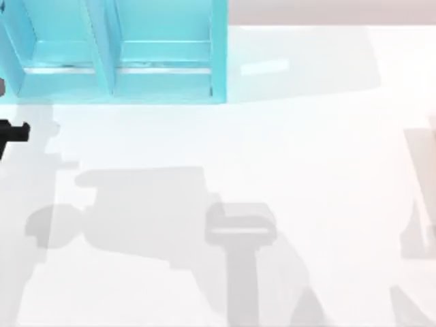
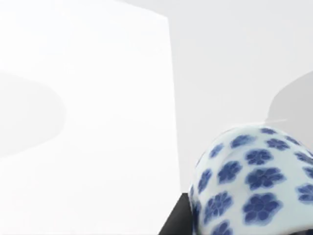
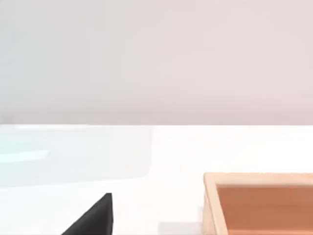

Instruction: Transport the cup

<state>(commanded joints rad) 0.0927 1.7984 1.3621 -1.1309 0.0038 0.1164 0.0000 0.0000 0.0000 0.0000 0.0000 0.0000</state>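
Cup (image 2: pixel 254 181) sits right against the left gripper's wrist camera, a black finger (image 2: pixel 178 220) beside it, so likely carried by that arm; actual clamping can't be told. Left gripper (image 1: pixel 12 133) is at the table's (image 1: pixel 272 170) left edge, near the blue shelf (image 1: pixel 116 54). Right gripper's state can't be told; its camera faces a wooden box (image 3: pixel 259 203).

A white worktop (image 3: pixel 195 152) runs away to a straight far edge, with a plain pale backdrop (image 3: pixel 156 58) beyond it; on the worktop sits a light wooden tray (image 3: pixel 209 205) with a raised rim and an orange-brown inside; a black finger (image 3: pixel 95 220) of the right tool juts in close by, apart from the tray; a faint bluish sheen (image 3: pixel 73 154) lies on the worktop farther off.
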